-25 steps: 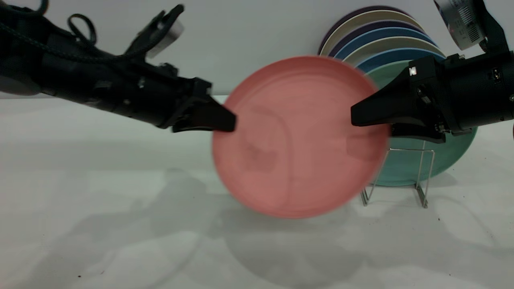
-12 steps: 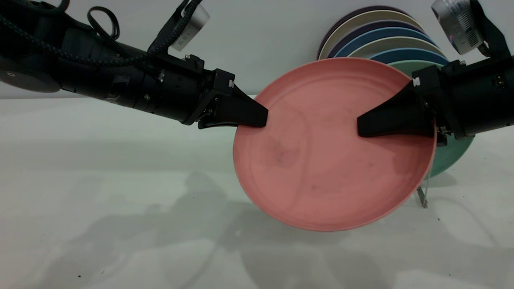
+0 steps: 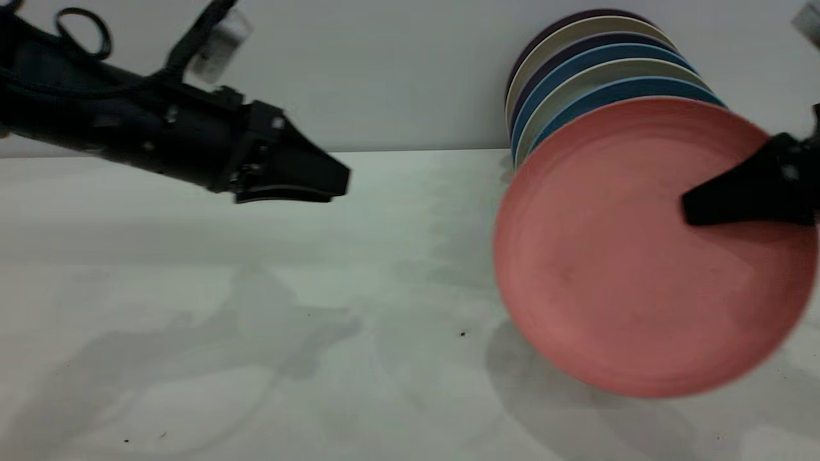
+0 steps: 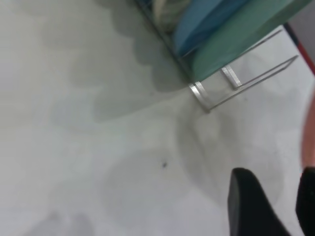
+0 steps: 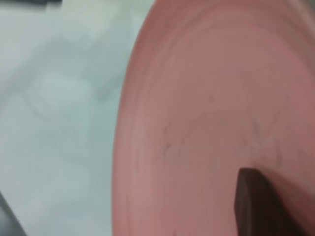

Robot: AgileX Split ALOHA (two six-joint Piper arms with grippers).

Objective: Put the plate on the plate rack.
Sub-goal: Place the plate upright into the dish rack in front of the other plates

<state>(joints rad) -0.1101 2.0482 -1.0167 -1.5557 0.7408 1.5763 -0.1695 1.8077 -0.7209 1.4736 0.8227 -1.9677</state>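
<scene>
Plate (image 3: 615, 282): salmon-pink, round, low rim, faint dark specks; held on edge above the table (image 3: 256, 320) at the exterior view's right, face toward the camera, in front of a row of standing plates (image 3: 576, 57). Right gripper (image 3: 688, 208): clamped on the plate's right rim, one dark finger (image 5: 256, 206) lying across the face; arm mostly beyond the picture's edge. Rack (image 4: 236, 86): thin silver wire; hidden behind the plate in the exterior view; in the left wrist view its end loops stand bare just beside a teal plate (image 4: 236, 42) and a blue plate (image 4: 206, 19), both seated in it. Left gripper (image 3: 336, 186): over the table at left, well apart from the plate, holding nothing, its jaws a narrow gap apart. Table: pale, with soft shadows and a few dark specks.
</scene>
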